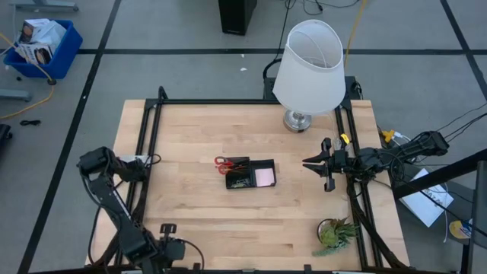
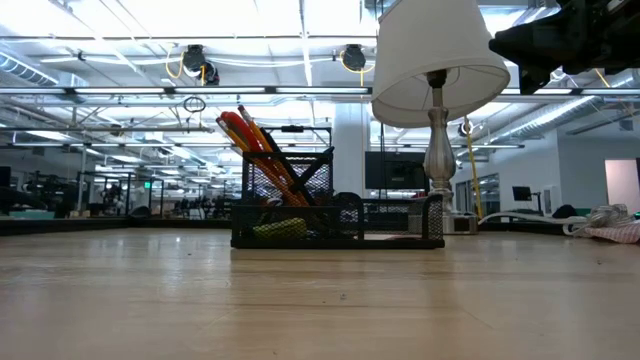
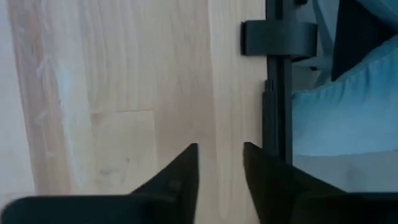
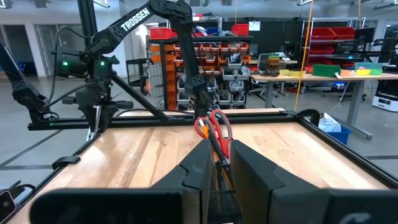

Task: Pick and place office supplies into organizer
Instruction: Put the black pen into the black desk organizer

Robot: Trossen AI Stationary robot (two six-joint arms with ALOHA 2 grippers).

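The black mesh organizer (image 1: 247,174) stands at the table's middle. Red-handled scissors (image 1: 225,164), orange pencils (image 2: 262,150) and black pens stick upright out of its taller section. A pink sticky-note pad (image 1: 264,177) lies in a low compartment, and a yellow-green piece (image 2: 280,228) shows through the mesh. My right gripper (image 1: 307,162) hovers level to the right of the organizer, pointing at it, open by a narrow gap (image 4: 222,171). My left gripper (image 1: 152,160) moves slowly at the table's near edge, left of centre, open by a narrow gap (image 3: 221,163) above bare wood.
A white-shaded lamp (image 1: 308,65) stands at the far edge, right of centre. A small green potted plant (image 1: 335,232) sits in the near right corner. Black frame rails (image 1: 144,152) run along the left, right and far edges. Bare wood (image 1: 228,221) lies around the organizer.
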